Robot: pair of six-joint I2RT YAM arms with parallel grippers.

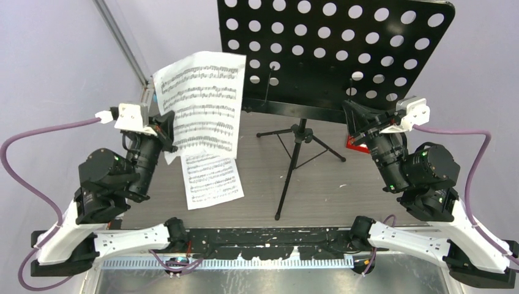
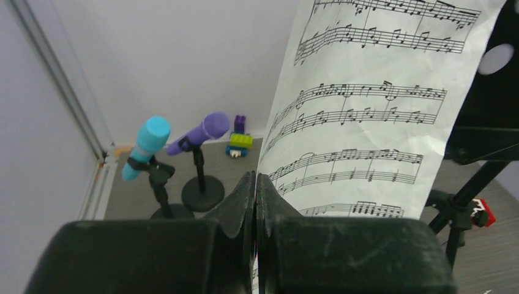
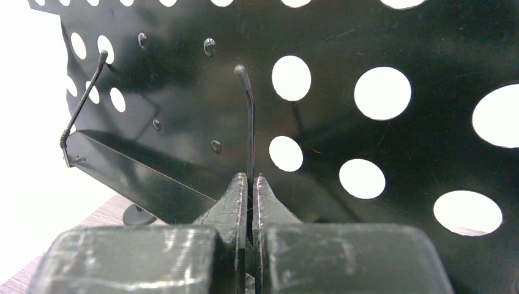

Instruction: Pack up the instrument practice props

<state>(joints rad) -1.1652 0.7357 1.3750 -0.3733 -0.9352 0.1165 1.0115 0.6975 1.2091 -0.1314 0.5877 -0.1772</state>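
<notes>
Here the left gripper [image 2: 255,177] has its jaws pressed fully together on the edge of a sheet-music page [image 2: 367,116], holding it raised off the table [image 1: 318,190]. In the top view this is at about 10 o'clock from the table's middle. A second page [image 1: 211,177] lies flat at 9 o'clock, just below the held one. The music stand [image 1: 330,49] stands on its tripod legs at 12 to 1 o'clock. The right gripper [image 3: 250,179] is closed as well, and a thin wire clip [image 3: 249,122] of the stand runs down into the slit between its fingers. In the left wrist view, at 10 o'clock from the fingertips, a cyan microphone [image 2: 147,147] and a purple microphone [image 2: 199,133] sit tilted in round-based holders [image 2: 202,193]. Toy bricks [image 2: 240,141] lie just behind them, and a red block [image 2: 483,212] is at 3 o'clock.
</notes>
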